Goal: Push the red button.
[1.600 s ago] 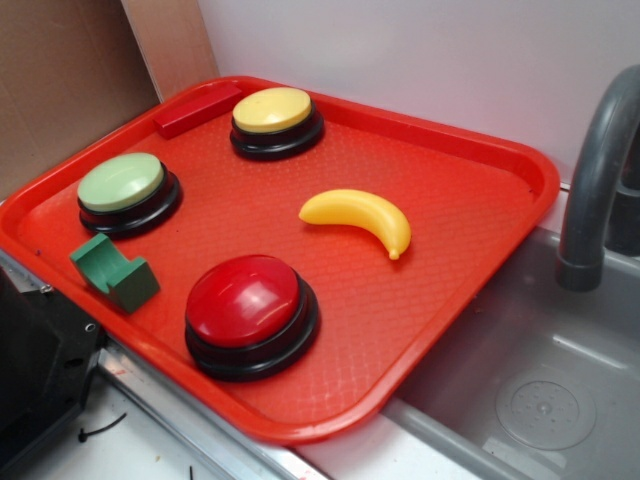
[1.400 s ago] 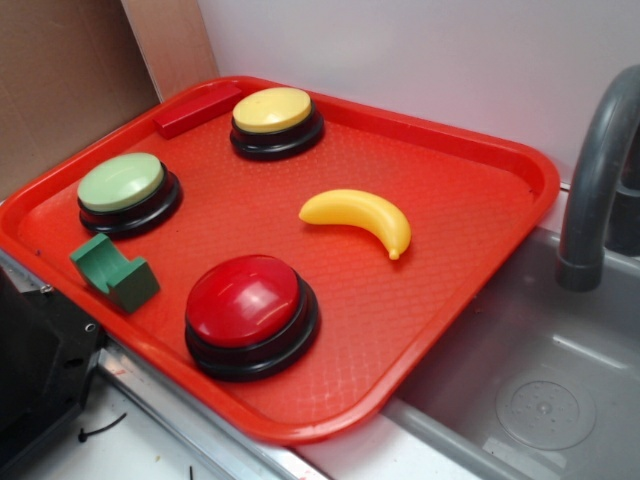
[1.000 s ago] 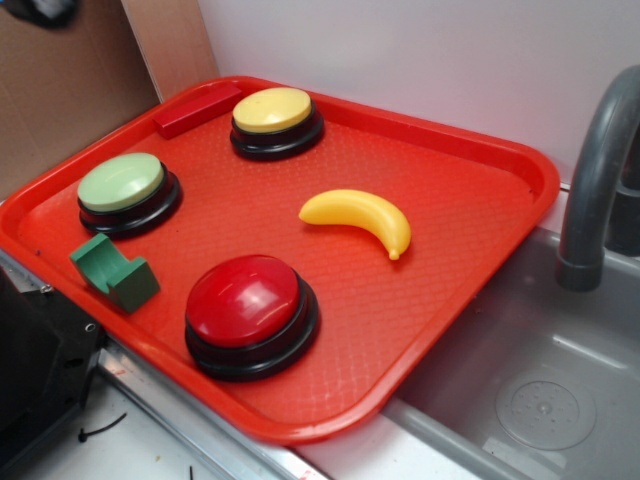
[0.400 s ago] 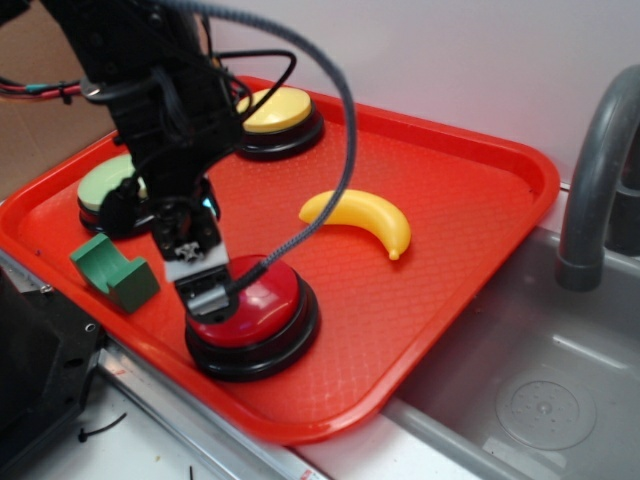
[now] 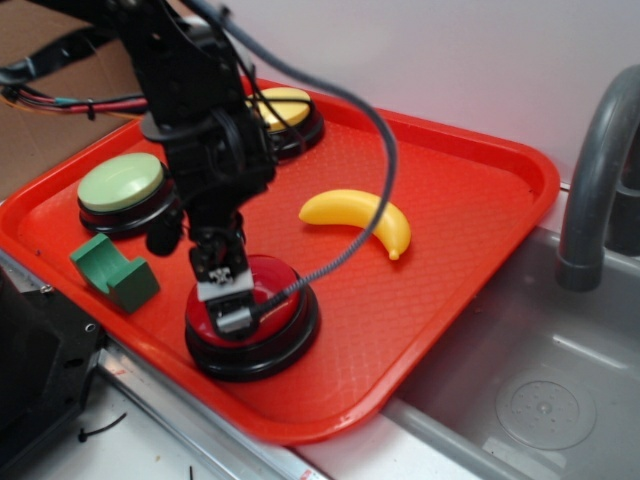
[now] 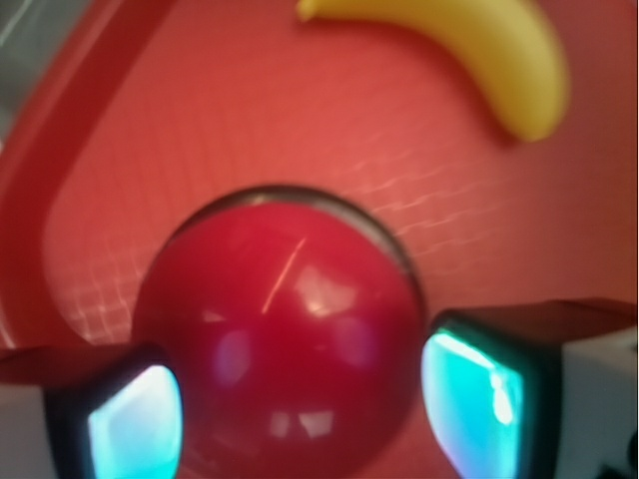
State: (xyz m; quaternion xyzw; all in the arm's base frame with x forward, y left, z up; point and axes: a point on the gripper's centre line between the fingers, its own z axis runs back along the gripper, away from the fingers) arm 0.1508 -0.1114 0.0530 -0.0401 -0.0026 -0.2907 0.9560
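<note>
Red button (image 5: pixel 262 312) lies under spread fingers (image 6: pixel 135 419), seemingly touching.

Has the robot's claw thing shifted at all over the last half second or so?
Yes. Against the still green block, the end effector slid right, further over the red button, toward the banana.

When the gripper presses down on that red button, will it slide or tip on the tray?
The red button probably won't tip: its black base is wide and sits flat on the tray. Its glossy dome looks slippery, so an off-centre fingertip might skid. The gripper looks roughly centred, fingers either side of the dome.
</note>
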